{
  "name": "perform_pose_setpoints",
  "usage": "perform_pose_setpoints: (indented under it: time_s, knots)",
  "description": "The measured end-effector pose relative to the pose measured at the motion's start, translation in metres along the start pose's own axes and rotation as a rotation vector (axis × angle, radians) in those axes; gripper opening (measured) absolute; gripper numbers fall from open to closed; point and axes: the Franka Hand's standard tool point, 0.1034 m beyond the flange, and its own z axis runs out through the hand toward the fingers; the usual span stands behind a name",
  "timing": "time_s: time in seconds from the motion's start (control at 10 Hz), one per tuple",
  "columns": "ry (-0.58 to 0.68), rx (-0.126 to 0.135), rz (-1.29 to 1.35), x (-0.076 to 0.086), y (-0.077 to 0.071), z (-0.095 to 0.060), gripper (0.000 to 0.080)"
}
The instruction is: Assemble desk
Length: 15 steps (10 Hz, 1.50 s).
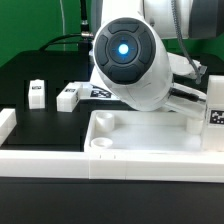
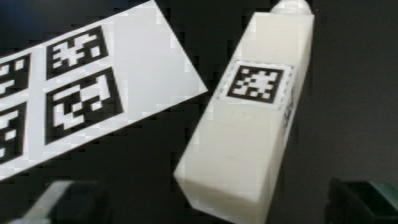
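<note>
The gripper (image 2: pixel 217 203) stands wide open, gripping nothing. A tagged leg (image 2: pixel 258 110) sits between its fingers, touching neither, just beside the marker board (image 2: pixel 80 85). The tabletop (image 1: pixel 140 135) lies in the foreground of the exterior view.

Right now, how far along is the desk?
Early. Done: the tabletop lies sockets up, but the front socket that shows is empty. In hand: nothing gripped; the fingers stand open either side of one leg beside the marker board. Left: seating the legs, including a loose leg and a second loose leg on the black table. The tagged white piece at the exterior view's right edge can't be judged.
</note>
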Motion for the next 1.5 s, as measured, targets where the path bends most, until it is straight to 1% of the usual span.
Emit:
perform_pose_setpoints:
  time_s: [0.2, 0.3, 0.5, 1.4, 1.5]
  knots:
    - [-0.002, 0.003, 0.015, -0.001, 0.001, 0.001, 0.0646]
    - [-0.005, 0.007, 0.019, -0.003, 0.002, 0.005, 0.0646]
    - [-0.010, 0.012, 0.013, -0.009, -0.002, 0.014, 0.0649]
    - [-0.006, 0.012, 0.011, -0.009, -0.003, 0.013, 0.0649]
    - [-0.006, 0.012, 0.011, -0.009, -0.003, 0.013, 0.0522]
